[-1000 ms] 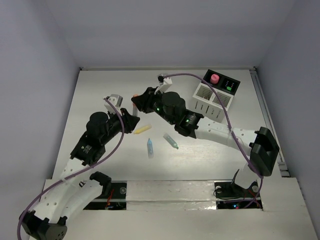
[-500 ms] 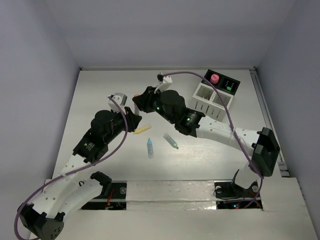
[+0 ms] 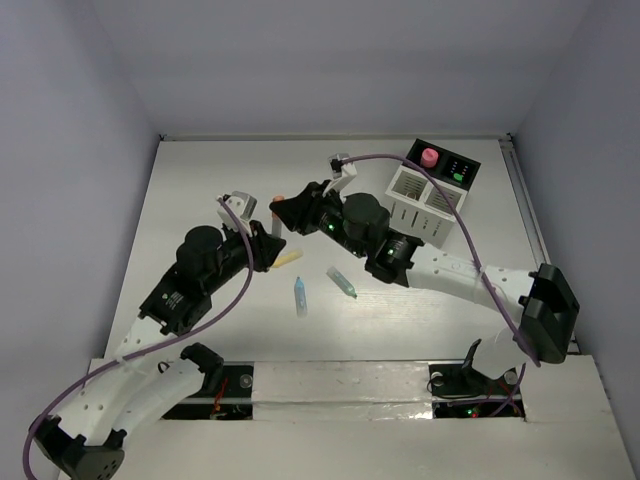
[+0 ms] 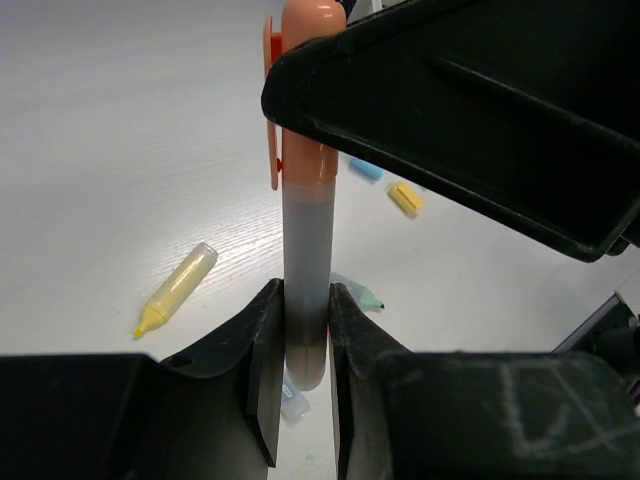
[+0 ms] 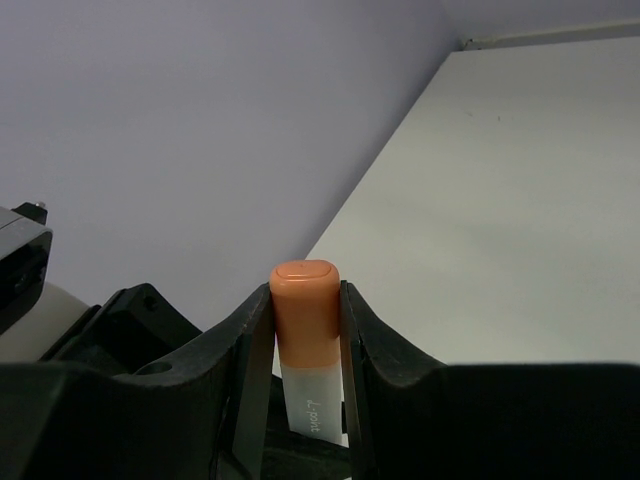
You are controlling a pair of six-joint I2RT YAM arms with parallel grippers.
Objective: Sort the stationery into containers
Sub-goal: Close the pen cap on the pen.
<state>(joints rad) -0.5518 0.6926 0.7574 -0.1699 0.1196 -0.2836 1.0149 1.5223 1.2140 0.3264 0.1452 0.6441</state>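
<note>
An orange-capped pen with a pale grey barrel [image 4: 305, 250] is held by both grippers above the table. My left gripper [image 4: 300, 335] is shut on the barrel's lower end. My right gripper [image 5: 305, 300] is shut on the orange cap [image 5: 305, 305]. In the top view the two grippers meet at the table's middle left, the left gripper [image 3: 268, 243] just below the right gripper [image 3: 284, 212], with the cap [image 3: 273, 202] showing. The white slatted box [image 3: 420, 200] and the joined black box [image 3: 452, 166] stand at the back right.
A yellow pen [image 3: 285, 259], a blue pen [image 3: 300, 296] and a green-tipped pen [image 3: 342, 282] lie on the table below the grippers. A round pink button sits on the black box. Small blue [image 4: 365, 168] and yellow [image 4: 404, 197] chunks lie beyond.
The right arm has shifted a little to the right and turned. The left gripper is still close under the right gripper, at the orange pen.
</note>
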